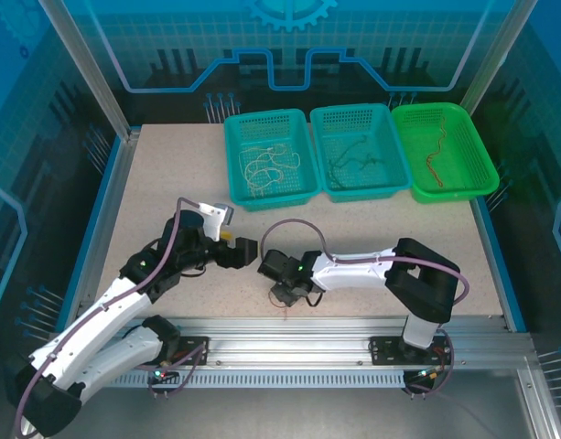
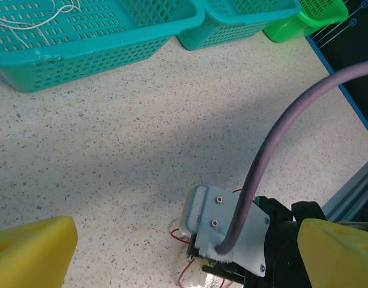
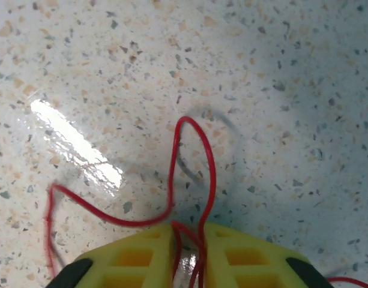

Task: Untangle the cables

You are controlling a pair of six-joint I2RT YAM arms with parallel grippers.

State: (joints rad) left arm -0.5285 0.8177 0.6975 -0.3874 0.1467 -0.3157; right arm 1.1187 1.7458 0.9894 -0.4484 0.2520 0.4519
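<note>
The speckled table (image 1: 170, 201) carries everything, with the left arm (image 1: 106, 315) and the right arm (image 1: 362, 270) reaching in from its near edge toward the middle. Along the far edge three baskets stand side by side and touching: the left teal basket (image 1: 273, 197), the middle teal basket (image 1: 364, 187) and the green basket (image 1: 454, 187). The left gripper (image 1: 239, 247) hovers over bare tabletop just beside the right arm's wrist; in the left wrist view its yellow fingers (image 2: 30, 249) stand wide apart with nothing between them. The right gripper (image 3: 188, 237) points down at the table near the front centre, its yellow fingers drawn narrow and pinching the red cable (image 3: 208, 162). That cable rises from the grip in a tall loop lying on the surface, and another stretch trails off to the left. The white cables (image 1: 271, 165) lie loosely coiled in the left teal basket, the dark cables (image 1: 353, 165) sit curled in the middle teal basket, and a wavy red strand (image 1: 436, 151) lies in the green basket.
</note>
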